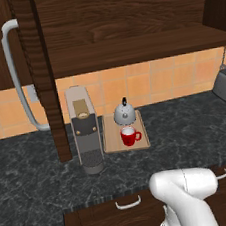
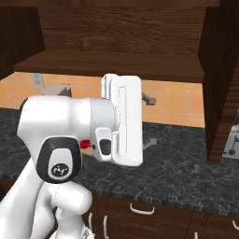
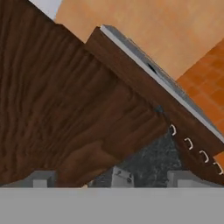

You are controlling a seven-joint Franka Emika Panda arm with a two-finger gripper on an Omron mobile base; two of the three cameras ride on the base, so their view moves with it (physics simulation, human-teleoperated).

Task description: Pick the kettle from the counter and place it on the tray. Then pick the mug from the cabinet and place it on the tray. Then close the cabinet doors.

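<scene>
step: shut the cabinet doors (image 1: 42, 79) | kettle (image 1: 124, 112) and mug (image 1: 130, 135) sit on the tray (image 1: 144, 140) by the desk's (image 1: 32, 171) back edge | gripper (image 3: 109, 178) wide open, empty (door panel just ahead) | advice: push flat on the panel, away from the bar handle (image 1: 15, 72)

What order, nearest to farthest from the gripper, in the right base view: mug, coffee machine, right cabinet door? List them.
1. right cabinet door, just right of the gripper.
2. mug, left, peeking past the arm.
3. coffee machine, farther left.
</scene>
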